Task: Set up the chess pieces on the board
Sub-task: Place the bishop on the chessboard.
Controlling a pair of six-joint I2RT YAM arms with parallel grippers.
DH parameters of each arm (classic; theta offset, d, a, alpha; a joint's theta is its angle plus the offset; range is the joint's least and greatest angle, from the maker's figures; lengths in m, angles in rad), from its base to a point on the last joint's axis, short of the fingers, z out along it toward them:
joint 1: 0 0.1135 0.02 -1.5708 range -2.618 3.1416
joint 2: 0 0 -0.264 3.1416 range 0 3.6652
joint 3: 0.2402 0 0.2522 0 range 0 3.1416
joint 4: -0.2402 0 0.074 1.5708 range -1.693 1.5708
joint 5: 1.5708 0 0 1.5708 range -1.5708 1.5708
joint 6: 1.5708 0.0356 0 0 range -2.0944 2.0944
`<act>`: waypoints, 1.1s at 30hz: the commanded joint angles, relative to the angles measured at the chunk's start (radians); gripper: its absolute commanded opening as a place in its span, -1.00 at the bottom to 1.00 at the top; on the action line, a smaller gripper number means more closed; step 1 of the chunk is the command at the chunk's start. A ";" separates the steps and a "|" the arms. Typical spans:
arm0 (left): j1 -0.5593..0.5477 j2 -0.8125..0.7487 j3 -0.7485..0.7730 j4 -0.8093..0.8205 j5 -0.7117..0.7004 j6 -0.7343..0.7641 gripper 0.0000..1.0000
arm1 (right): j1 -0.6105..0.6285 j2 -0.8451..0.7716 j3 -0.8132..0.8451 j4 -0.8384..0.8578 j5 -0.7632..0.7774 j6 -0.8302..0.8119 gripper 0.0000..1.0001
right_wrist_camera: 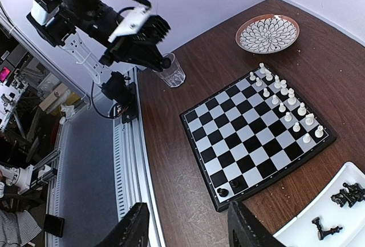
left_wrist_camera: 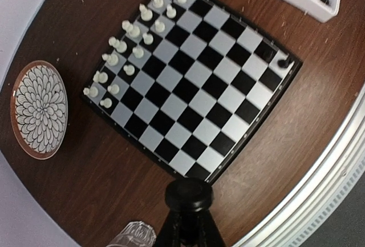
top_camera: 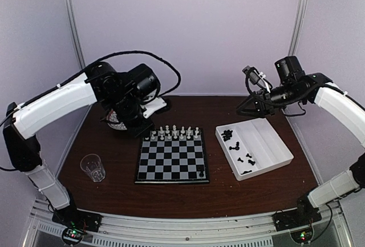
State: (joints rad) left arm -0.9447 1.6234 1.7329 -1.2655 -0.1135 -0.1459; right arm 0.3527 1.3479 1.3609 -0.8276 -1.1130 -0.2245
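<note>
The board lies mid-table. Several white chess pieces fill its two far rows, the same white pieces lining one edge in the left wrist view. Two black pieces stand in its near right corner. More black pieces lie in the white tray. My right gripper hangs open and empty, high over the tray's far end. My left gripper is closed on a black chess piece, its round base showing, held high beside the board's far left corner.
A patterned round plate with nothing on it sits beyond the board's far left corner, mostly hidden under the left arm in the top view. A clear glass stands left of the board. A metal rail runs along the near table edge.
</note>
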 commanded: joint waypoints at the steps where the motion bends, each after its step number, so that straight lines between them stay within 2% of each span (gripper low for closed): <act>1: -0.011 0.095 -0.001 -0.194 -0.102 0.164 -1.00 | -0.004 -0.031 0.008 -0.032 0.020 -0.053 0.01; 8: -0.039 0.234 0.046 -0.219 -0.069 0.194 -1.00 | -0.006 -0.048 -0.017 -0.025 0.024 -0.059 0.01; 13: -0.057 0.331 0.018 -0.250 -0.056 0.184 -1.00 | -0.007 -0.066 -0.031 -0.022 0.027 -0.066 0.01; 17: -0.062 0.363 -0.004 -0.262 -0.010 0.176 -1.00 | -0.008 -0.080 -0.044 -0.018 0.023 -0.066 0.01; 33: -0.070 0.520 0.027 -0.272 0.027 0.164 -1.00 | -0.015 -0.107 -0.062 -0.016 0.020 -0.073 0.00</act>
State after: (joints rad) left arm -1.0100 2.1242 1.7370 -1.5135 -0.1192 0.0204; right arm 0.3466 1.2716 1.3102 -0.8455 -1.0954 -0.2855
